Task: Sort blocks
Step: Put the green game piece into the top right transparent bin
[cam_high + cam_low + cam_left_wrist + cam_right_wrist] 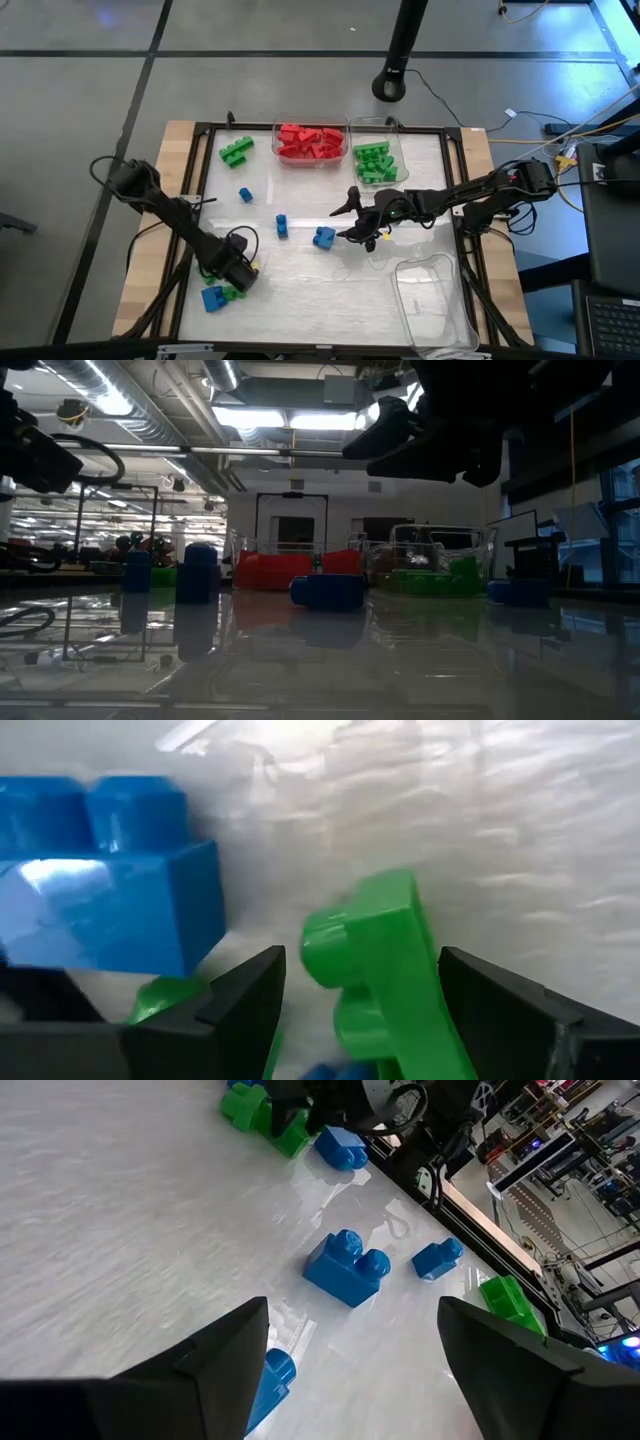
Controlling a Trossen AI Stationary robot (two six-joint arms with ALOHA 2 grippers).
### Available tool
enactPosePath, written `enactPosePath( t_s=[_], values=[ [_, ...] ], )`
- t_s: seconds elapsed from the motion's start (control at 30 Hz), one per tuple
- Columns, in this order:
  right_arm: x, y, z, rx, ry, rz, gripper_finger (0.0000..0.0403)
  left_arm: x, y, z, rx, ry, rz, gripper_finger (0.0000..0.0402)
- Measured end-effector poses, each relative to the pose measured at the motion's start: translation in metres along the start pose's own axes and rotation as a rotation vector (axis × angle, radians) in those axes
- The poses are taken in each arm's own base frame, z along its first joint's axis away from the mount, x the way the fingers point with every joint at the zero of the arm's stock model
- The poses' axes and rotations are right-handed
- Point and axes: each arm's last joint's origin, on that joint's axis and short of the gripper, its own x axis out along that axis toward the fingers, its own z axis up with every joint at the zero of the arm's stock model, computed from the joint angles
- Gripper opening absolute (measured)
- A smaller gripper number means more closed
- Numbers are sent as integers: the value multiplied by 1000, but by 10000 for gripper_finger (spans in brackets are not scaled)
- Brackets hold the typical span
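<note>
Loose blocks lie flat on the white table: blue ones (323, 236), (282, 225), (245, 195) in the middle, and a green cluster (237, 150) at the far left. At the near left, my left gripper (240, 274) points down and is open. Its fingers stand on either side of a green block (380, 970), with a big blue block (110, 880) beside it. My right gripper (350, 215) hangs open above the table's middle, and the blue block (345, 1268) lies ahead of it.
A clear bin of red blocks (312, 142) and one of green blocks (375, 160) stand at the far edge. An empty clear bin (432, 300) sits at the near right. A black frame (200, 170) borders the table.
</note>
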Motion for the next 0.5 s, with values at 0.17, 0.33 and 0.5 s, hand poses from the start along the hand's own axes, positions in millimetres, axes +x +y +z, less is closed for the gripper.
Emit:
enactPosePath(
  t_s=[0.17, 0.33, 0.5],
  values=[
    [0, 0, 0, 1, -1, -1, 289, 5, -2, 1, 57, -26, 12, 253],
    [0, 0, 0, 1, 0, 0, 289, 14, -5, 0, 149, -53, 46, 253],
    [0, 0, 0, 1, 0, 0, 289, 19, -8, 0, 231, -47, 61, 252]
  ],
)
